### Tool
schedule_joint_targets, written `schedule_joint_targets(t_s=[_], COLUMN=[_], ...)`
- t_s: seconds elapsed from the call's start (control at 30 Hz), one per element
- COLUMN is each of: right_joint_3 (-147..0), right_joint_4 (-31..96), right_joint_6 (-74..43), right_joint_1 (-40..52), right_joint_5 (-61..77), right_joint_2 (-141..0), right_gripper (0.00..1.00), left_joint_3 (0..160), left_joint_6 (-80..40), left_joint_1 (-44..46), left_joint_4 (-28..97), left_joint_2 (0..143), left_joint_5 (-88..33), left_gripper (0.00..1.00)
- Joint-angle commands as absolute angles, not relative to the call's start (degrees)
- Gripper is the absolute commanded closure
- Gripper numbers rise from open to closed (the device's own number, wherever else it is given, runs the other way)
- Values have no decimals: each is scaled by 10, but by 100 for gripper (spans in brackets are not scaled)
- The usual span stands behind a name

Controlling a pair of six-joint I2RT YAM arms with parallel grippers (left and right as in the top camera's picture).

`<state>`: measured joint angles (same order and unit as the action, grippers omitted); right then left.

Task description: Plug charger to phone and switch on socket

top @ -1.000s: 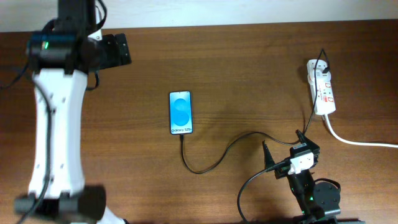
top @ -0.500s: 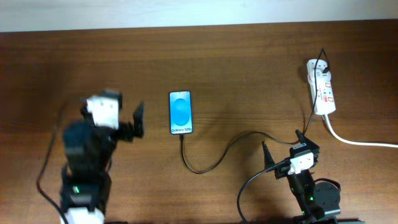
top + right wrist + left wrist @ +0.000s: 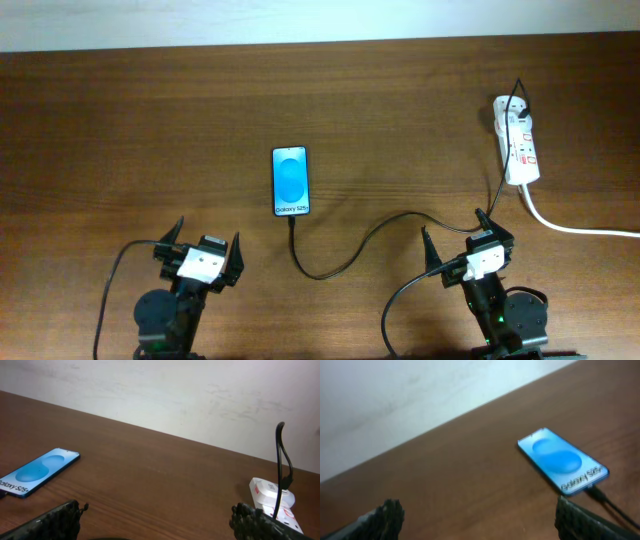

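**Phone.** One small black-edged smartphone (image 3: 291, 181) with a bright blue screen is laid flat, screen up, on the brown wooden desk (image 3: 120, 130). It is found ahead and to the right of the left gripper (image 3: 203, 247), and ahead and to the left of the right gripper (image 3: 455, 235). It is well apart from both.

**Charger.** One thin black cable (image 3: 400, 216) is counted. Its small plug is seen meeting the phone's near short edge and is judged to be seated. The cable is looped past the front of the right gripper and led up to the far end of the socket.

**Socket.** One white elongated power strip (image 3: 517, 140) with red switches is located ahead and to the right of the right gripper. One thick white cord (image 3: 570, 226) is led off it to the right. The number and position of the switches cannot be read.

**Change.** A second ago the left arm was stretched out over the desk's left side; it has now been folded back to the near edge. The right arm is unmoved. Both grippers are held with fingers apart and nothing between them.

**Judgement.** With both arms parked, the task is taken as finished or nearly so. Only the switch state is left unconfirmed.
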<state>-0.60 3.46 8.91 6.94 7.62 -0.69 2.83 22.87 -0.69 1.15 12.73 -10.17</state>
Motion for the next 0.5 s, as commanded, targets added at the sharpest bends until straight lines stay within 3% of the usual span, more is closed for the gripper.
schedule_joint_targets(t_s=[0.0,0.47], right_joint_3=[-3,-3], right_joint_4=[37,37], right_joint_6=[81,81], right_joint_1=[67,67], right_joint_5=[84,84], right_joint_2=[-2,-2], right_gripper=[2,2], left_joint_3=[19,19], left_joint_6=[237,237], left_joint_1=[-5,18], left_joint_4=[70,69], left_joint_2=[44,3], left_joint_5=[-87,-87], left_gripper=[1,1])
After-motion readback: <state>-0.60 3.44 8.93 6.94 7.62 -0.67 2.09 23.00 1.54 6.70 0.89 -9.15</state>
